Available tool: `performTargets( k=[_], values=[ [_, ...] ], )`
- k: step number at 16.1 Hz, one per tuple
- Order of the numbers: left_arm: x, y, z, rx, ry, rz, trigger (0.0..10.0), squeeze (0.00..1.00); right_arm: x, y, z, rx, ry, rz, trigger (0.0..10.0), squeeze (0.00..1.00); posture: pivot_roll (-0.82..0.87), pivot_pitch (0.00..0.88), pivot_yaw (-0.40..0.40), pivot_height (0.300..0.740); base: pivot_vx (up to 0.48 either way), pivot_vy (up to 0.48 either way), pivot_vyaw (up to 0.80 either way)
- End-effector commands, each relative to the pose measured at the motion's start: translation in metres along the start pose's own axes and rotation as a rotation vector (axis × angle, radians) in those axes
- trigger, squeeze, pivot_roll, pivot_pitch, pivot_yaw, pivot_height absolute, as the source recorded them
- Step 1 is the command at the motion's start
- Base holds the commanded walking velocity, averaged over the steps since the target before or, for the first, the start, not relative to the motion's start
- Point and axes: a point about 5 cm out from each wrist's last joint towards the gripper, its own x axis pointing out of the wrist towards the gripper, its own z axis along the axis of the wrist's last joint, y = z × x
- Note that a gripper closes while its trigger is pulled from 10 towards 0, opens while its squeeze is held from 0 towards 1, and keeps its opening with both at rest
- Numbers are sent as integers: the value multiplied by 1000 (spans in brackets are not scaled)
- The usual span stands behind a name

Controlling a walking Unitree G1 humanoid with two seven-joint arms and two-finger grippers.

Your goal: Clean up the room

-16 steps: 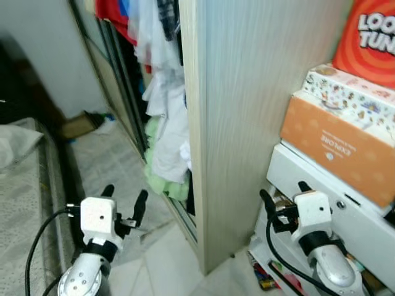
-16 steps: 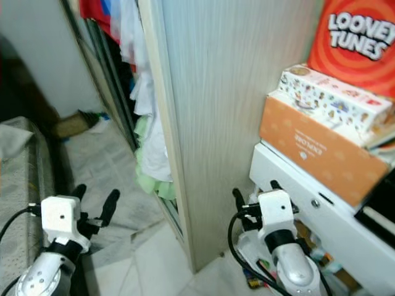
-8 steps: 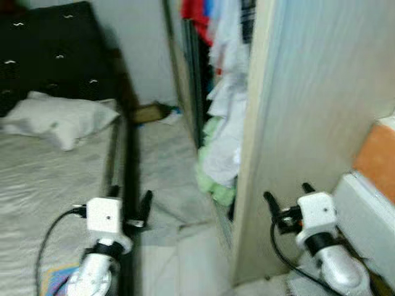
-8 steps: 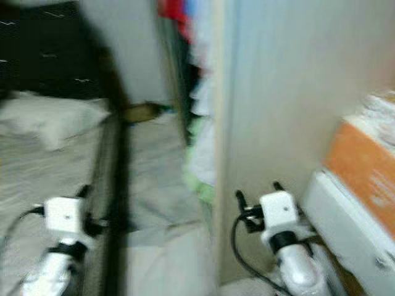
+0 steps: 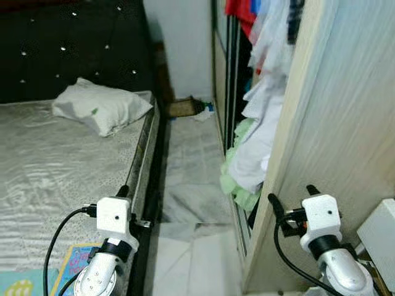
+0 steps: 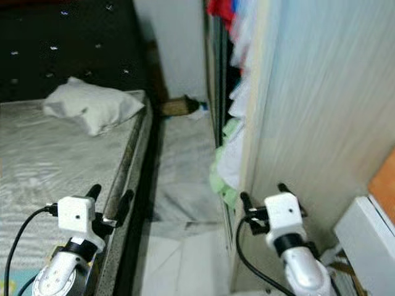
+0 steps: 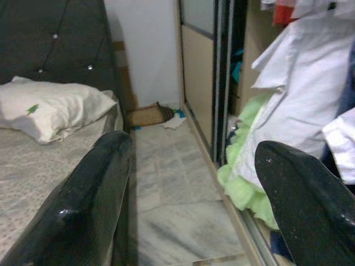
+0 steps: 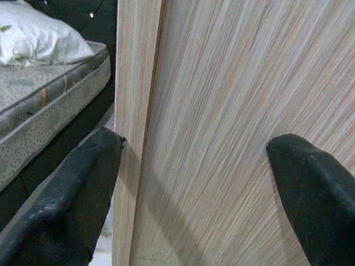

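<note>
Left gripper (image 5: 131, 198): raised at the foot of the bed, fingers spread wide, nothing between them; in the left wrist view both black fingers (image 7: 83, 205) frame the aisle floor.
Right gripper (image 5: 291, 200): raised close against the wardrobe side panel (image 5: 333, 142), fingers spread wide and empty; in the right wrist view the wood grain lies between the two fingers (image 8: 77, 188).
Bed (image 5: 55, 160): grey patterned cover lies flat; a white pillow (image 5: 102, 111) rests at the head end, near the dark tufted headboard (image 5: 68, 43).
Aisle floor (image 5: 191, 179): narrow pale strip between bed and wardrobe; a grey patch, too blurred to name, lies near its middle.
Floor litter: a brown flat item, probably cardboard (image 7: 147, 115), lies at the far end of the aisle against the wall, with a small white scrap (image 7: 175, 122) just beside it.
Wardrobe clothes (image 5: 259, 135): white and green garments hang and bulge out past the open sliding door track, the green bundle (image 7: 244, 183) sagging close to the floor.
Bed foot: a colourful flat item (image 5: 71, 268), possibly a book or mat, lies on the cover beside the left arm.
Task status: judged early. Neither gripper carries anything, and the loose items are not yet picked up.
Work remaining: judged to include the litter at the far end of the aisle, the garments spilling from the wardrobe, and the item on the bed foot.
Likely next requirement: an approach along the aisle toward the far litter; the passage is tight for both arms.
</note>
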Motion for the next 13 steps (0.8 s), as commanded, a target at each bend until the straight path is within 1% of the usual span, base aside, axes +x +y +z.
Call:
performTargets(
  k=[1, 3, 13],
  values=[
    [-1, 7, 1, 21, 3, 12, 10000, 0, 5, 5, 6, 10, -23, 21, 10000, 0, -184, 0, 45, 740, 0, 0, 800],
    [-1, 6, 0, 24, 7, 8, 10000, 0, 6, 5, 6, 10, -22, 26, 10000, 0, -184, 0, 44, 740, 0, 0, 619],
    [1, 5, 0, 27, 9, -5, 10000, 0, 7, 5, 5, 16, -17, 17, 10000, 0, -188, 0, 50, 740, 0, 0, 0]
  ],
)
